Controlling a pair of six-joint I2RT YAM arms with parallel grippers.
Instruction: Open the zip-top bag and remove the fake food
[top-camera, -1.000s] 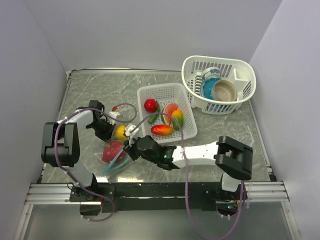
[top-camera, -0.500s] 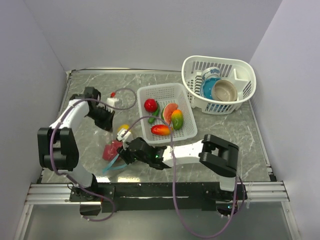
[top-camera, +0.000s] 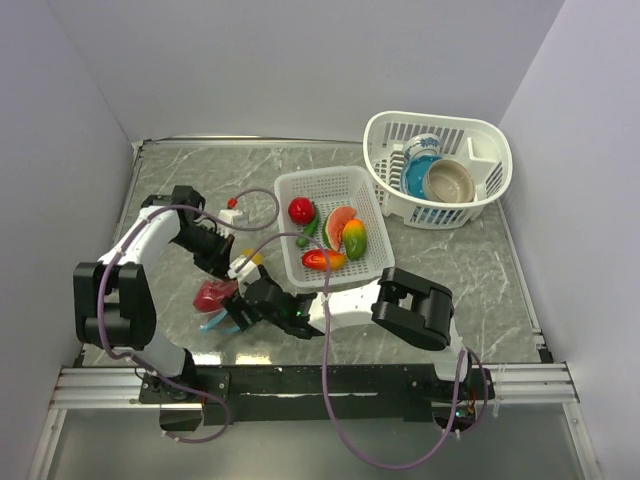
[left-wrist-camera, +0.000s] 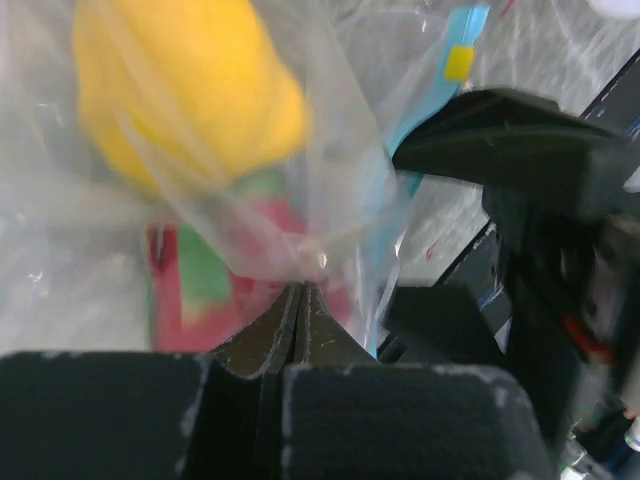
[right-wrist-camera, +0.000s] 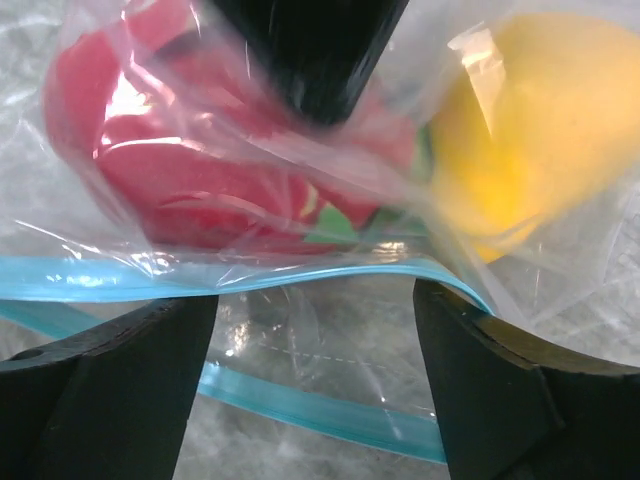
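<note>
left gripper (left-wrist-camera: 302, 292) is pinching the bag (left-wrist-camera: 340, 130); right gripper (right-wrist-camera: 315, 335), spread, is needing the zip (right-wrist-camera: 300, 272) at 6 o'clock of the food (right-wrist-camera: 170, 160).

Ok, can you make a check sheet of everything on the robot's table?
Surface: grey marble table.
Job's things: bag near the arms, with a red piece and a yellow piece inside; its blue zip strip looks parted.
Clutter: white basket holding toy food; oval basket with three bowls.
Claws: left claw shut on bag; right claw open by the zip strip.
Cables: purple cables loop around both arms.
Surroundings: plain walls; nothing else seen.
</note>
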